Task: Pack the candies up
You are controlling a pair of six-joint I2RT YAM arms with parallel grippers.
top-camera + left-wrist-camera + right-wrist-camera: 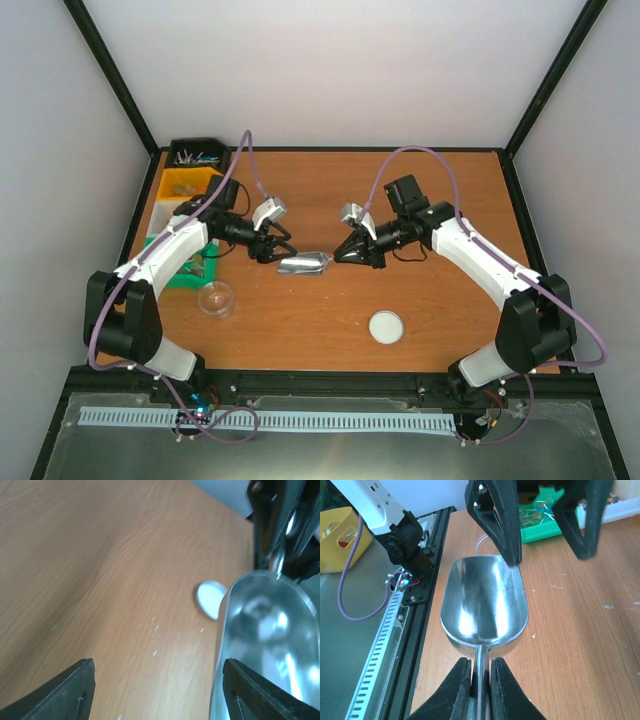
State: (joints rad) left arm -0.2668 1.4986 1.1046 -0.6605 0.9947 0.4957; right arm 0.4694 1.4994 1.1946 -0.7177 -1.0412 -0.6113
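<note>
The candies lie in bins at the left of the table: some in the black bin (195,154), some in the yellow bin (186,184), some in the green bin (190,272), which also shows in the right wrist view (542,522). My right gripper (341,256) (481,677) is shut on the handle of the shiny metal scoop (303,265) (485,597) and holds it high over the table's middle, bowl pointing left. The bowl is empty. My left gripper (281,250) (160,695) is open, its jaws at the scoop's mouth (272,630); one finger (250,692) is beside the rim.
A small clear round jar (216,298) stands in front of the green bin. Its white lid (386,327) (210,599) lies flat at front centre. A white bin (165,215) sits between the yellow and green ones. The black rail (420,605) runs along the table's near edge.
</note>
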